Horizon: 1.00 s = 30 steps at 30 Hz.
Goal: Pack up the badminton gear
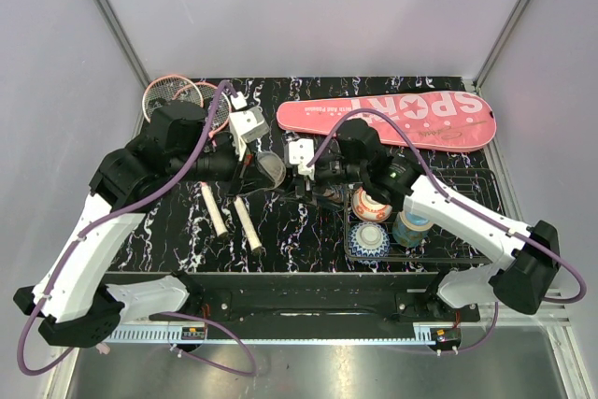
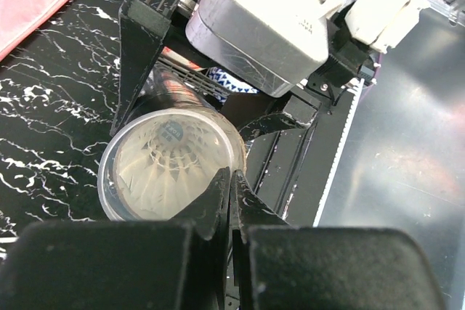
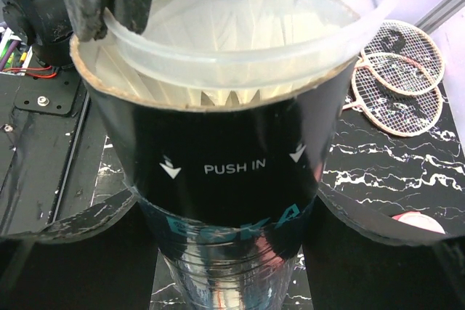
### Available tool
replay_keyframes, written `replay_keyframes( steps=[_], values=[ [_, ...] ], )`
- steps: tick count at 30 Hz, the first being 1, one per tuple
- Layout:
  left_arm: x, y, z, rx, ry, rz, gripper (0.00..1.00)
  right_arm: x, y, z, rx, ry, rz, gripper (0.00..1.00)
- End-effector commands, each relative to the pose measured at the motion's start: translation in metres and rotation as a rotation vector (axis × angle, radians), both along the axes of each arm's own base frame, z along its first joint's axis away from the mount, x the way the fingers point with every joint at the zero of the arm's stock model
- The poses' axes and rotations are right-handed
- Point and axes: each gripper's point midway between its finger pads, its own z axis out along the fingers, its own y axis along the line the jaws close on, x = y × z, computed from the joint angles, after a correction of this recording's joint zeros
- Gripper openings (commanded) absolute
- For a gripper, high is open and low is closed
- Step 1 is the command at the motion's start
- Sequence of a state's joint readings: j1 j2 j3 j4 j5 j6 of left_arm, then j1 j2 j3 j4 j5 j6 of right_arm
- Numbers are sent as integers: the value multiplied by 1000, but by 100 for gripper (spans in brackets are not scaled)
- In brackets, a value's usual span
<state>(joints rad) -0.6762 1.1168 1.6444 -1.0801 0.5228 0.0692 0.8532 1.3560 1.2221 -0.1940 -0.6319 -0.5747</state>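
The black tube (image 3: 225,143), marked "PUSH IN", is clamped from both sides by my right gripper (image 3: 225,208) above the table's middle. White shuttlecock feathers (image 3: 218,81) fill its mouth. A clear plastic cap (image 3: 254,27) is tilted just above that mouth, and my left gripper (image 2: 234,173) is shut on the cap's rim (image 2: 171,165). From above, the left gripper (image 1: 264,173) and right gripper (image 1: 313,179) meet at the tube. Two pink-framed rackets (image 1: 182,100) lie at the rear left, their white handles (image 1: 217,209) pointing forward. The pink "SPORT" cover (image 1: 388,119) lies at the rear right.
A black wire basket (image 1: 439,221) at the right front holds patterned bowls (image 1: 369,242) and a cup (image 1: 411,228), just under my right arm. The table's near edge carries a black rail (image 1: 299,292). Grey walls enclose the table.
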Motion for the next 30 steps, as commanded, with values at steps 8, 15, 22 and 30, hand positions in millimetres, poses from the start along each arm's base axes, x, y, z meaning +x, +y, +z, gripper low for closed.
replay_keyframes(
  steps=[8,15,22,30],
  values=[
    [-24,-8,-15,-9,101,-79,0,-8,-7,47,99,-103,1,26],
    [-28,-15,-3,-70,53,-100,0,-5,-3,49,111,-81,-26,26],
    [-34,-14,-23,-43,126,-82,0,2,1,52,134,-76,-93,27],
    [-45,-4,-20,-48,139,-68,0,4,-5,47,114,-182,-96,27]
  ],
)
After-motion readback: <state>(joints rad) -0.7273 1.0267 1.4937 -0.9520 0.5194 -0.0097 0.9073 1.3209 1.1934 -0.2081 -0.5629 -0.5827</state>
